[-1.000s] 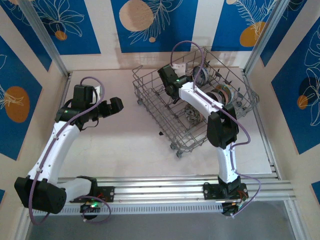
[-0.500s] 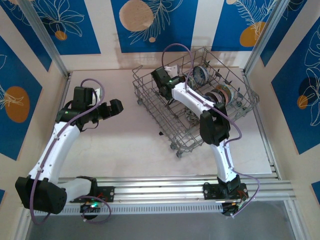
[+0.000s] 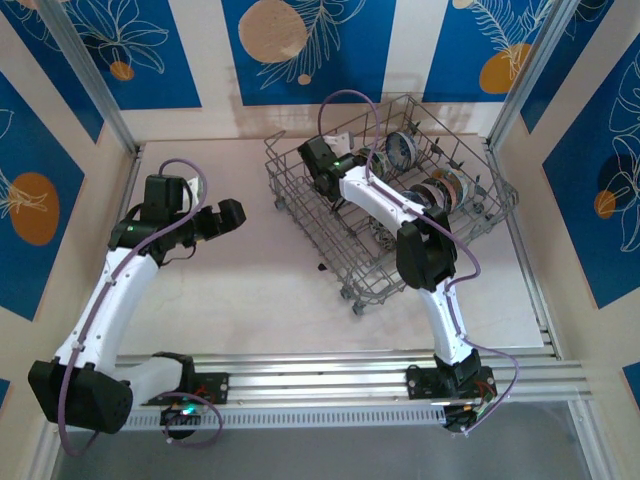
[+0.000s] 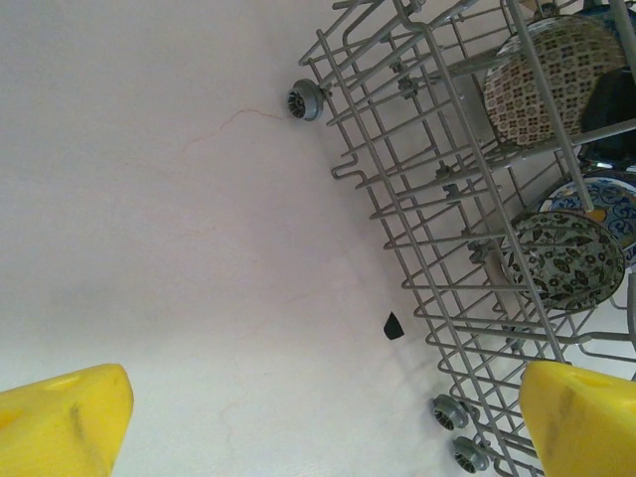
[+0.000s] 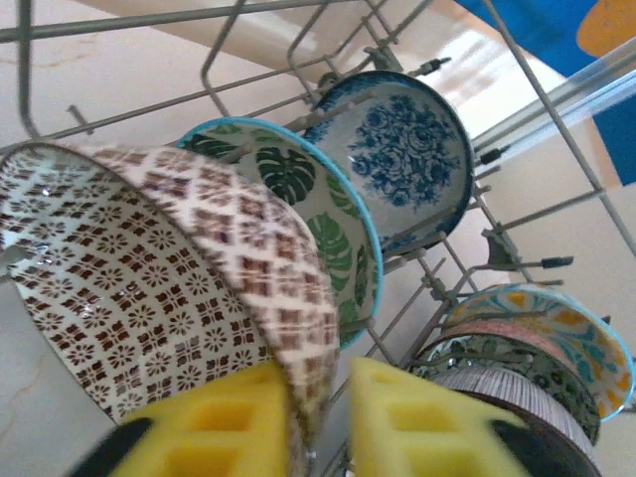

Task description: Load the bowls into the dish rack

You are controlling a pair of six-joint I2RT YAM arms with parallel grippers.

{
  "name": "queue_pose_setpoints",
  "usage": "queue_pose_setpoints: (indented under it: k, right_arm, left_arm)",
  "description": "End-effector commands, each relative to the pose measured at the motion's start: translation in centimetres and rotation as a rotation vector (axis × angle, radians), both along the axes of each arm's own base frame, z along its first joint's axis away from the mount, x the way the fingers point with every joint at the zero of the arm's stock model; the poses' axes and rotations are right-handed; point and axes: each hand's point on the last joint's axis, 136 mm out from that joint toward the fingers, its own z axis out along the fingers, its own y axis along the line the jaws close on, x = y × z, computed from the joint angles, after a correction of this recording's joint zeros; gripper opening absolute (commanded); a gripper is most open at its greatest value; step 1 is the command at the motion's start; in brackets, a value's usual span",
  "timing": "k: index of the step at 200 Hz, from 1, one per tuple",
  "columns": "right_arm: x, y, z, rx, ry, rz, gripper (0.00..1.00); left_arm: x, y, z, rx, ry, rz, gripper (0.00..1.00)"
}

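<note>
You have the most room on the table (image 3: 230,290): its left half lies bare from the side rail across to the dish rack (image 3: 312,238). The rack sits skewed on the right half, with one corner close to the back wall and another near the right rail. Your left gripper (image 3: 228,214) hovers over the bare stretch, well apart from the rack, its fingers spread wide with nothing between them. Your right arm reaches across the rack, and the right gripper (image 5: 320,397) is down inside near its far left corner, with wires close around it. The bowls stand on edge among the tines. A brown-patterned bowl (image 5: 129,298) is nearest the fingers, a green-leaf bowl (image 5: 328,219) is close behind it, and a blue-flowered bowl (image 5: 407,159) is beyond that. More bowls (image 5: 537,338) are packed at the lower right, cut off by the frame edge. The right fingers (image 5: 417,427) sit narrowly parted, one on each side of the brown-patterned bowl's rim, and you cannot tell whether they pinch it. From above, the arm hides those fingertips. A small black chip (image 4: 395,325) lies on the table near the rack's edge.
</note>
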Motion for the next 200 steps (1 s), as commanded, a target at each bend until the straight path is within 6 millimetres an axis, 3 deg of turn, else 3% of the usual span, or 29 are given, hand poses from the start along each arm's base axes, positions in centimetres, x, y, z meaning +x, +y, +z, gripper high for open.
queue_pose_setpoints:
  k: [1, 32, 64, 85, 106, 140, 200]
  right_arm:
    - [0.1, 1.4, 1.2, 0.060, -0.020, 0.027, 0.37]
    - [-0.2, 1.9, 0.5, 0.101, 0.016, 0.040, 0.44]
    - [-0.6, 2.6, 0.3, 0.206, 0.069, 0.076, 0.61]
    - [-1.2, 2.9, 1.6, 0.257, 0.073, 0.100, 0.69]
    - [-1.9, 2.6, 4.2, 0.331, 0.054, 0.141, 0.77]
    - [-3.7, -0.3, 8.0, 0.470, 0.026, 0.169, 0.93]
    - [-8.9, -6.7, 7.5, 0.625, 0.056, 0.138, 1.00]
  left_arm:
    - [-0.3, -0.2, 0.5, -0.045, -0.011, 0.000, 0.99]
    - [-0.4, -0.6, 0.9, -0.080, -0.013, 0.002, 0.99]
    - [-0.5, -1.1, 1.7, -0.108, -0.020, 0.001, 0.99]
    - [-0.6, -2.0, 2.5, -0.123, -0.030, -0.017, 0.99]
    - [-0.5, -3.6, 3.5, -0.131, -0.044, -0.045, 0.99]
    - [-0.1, -6.9, 4.4, -0.109, -0.057, -0.097, 0.99]
    - [1.3, -14.9, 3.6, -0.009, -0.049, -0.223, 0.99]
